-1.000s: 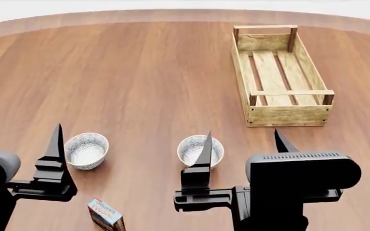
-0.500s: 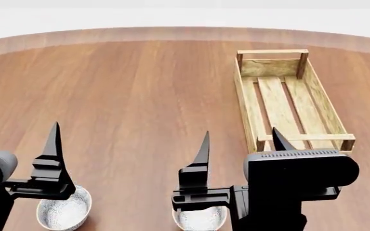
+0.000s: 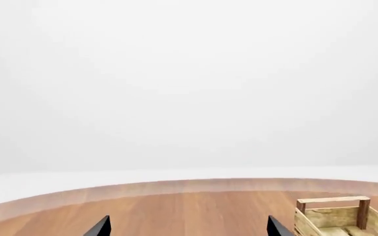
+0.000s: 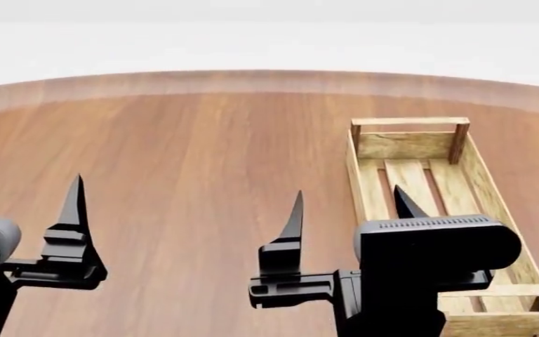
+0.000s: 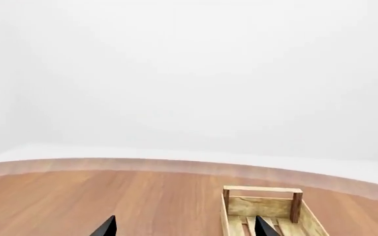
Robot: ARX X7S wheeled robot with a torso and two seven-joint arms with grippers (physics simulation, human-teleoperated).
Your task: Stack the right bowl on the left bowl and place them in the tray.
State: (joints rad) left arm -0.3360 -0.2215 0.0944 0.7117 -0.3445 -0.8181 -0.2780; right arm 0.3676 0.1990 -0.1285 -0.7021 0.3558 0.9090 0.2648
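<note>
Although the task turns on 2 bowls, neither one shows in any view now, so we cannot say where they lie or point to a hold on them. If they are ordinary small glazed bowls, we would judge them light, stiff, slick and liable to chip — best taken at the rim, 1 finger inside and 1 outside; that is a guess, not something seen.

What we can place is the tray (image 4: 415,144). It sits just ahead of our right gripper (image 4: 347,203) and slightly to its outer side, its near end partly hidden behind the right wrist housing, and well off to the right of our left gripper (image 4: 22,193). We judge this light-wood crate stiff, with low sides, corner posts and a slatted bottom whose gaps a bowl's foot might straddle.

Both grippers hang empty with fingers spread wide apart, tips pointing forward over the table (image 4: 185,161). Our right wrist view shows the tray (image 5: 263,209) ahead between the fingertips; our left wrist view catches only its far corner (image 3: 336,216).

The table is a broad, smooth brown wood surface with a curved far edge — bare around the hands. Beyond it we see only blank white.
</note>
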